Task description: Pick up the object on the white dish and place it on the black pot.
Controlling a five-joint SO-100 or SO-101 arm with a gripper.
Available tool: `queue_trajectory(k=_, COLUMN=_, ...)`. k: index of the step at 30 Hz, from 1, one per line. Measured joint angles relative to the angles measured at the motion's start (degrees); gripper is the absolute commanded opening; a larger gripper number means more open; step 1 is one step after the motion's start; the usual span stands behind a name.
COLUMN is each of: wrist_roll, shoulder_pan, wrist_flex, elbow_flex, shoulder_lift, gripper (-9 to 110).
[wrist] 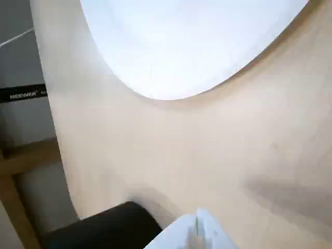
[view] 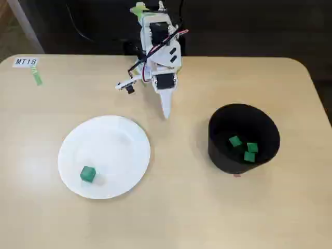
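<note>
Down on the white dish [view: 111, 137], toward its near-left rim in the fixed view: the object [view: 87, 174], a small green cube, flat on the paper and touched by nothing. Dish itself on the left half of the table [view: 171, 207], closer to the near edge than the far one, ribbed rim clear all round. Well apart to the right, toward the right edge and about level with the dish: the black pot [view: 233, 158], upright, mouth open to the camera. Inside it, three more green cubes [view: 246, 148], bunched together on the pot floor, right of centre.

Between dish and pot but farther back, nearer the far edge: the white arm [view: 160, 46], folded low, red and black cabling looped down its left side. The gripper [view: 166, 108] pointed down at bare tabletop, tip just beside the dish's far-right rim without touching it, holding nothing. Fingers pressed together into a single white point, no gap visible between them.

In the wrist view, only a white finger tip [wrist: 199, 233] at the bottom edge, with the dish [wrist: 187, 46] filling the top and pale wood between; cube out of frame there. Dark pot wall [wrist: 104, 228] at the lower left.

Up in the far-left corner of the table: a small white label [view: 25, 61] reading MT18, a green strip [view: 37, 77] just below it.
</note>
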Motion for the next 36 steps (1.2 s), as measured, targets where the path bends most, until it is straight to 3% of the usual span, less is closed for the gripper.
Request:
queue_trajectory(k=20, wrist_roll=-2.11, shoulder_pan=0.09, wrist_flex=-4.66, elbow_flex=-2.29, shoulder_lift=-1.49, gripper=0)
queue_trajectory(k=28, wrist_roll=-6.5, shoulder_pan=3.6, wrist_flex=0.35, elbow_flex=-34.37, shoulder_lift=-39.02, gripper=0)
queue_trajectory(k=36, wrist_roll=-1.58, shoulder_pan=10.46, wrist_flex=2.99, elbow_flex=-56.34, shoulder_lift=-61.08, gripper=0)
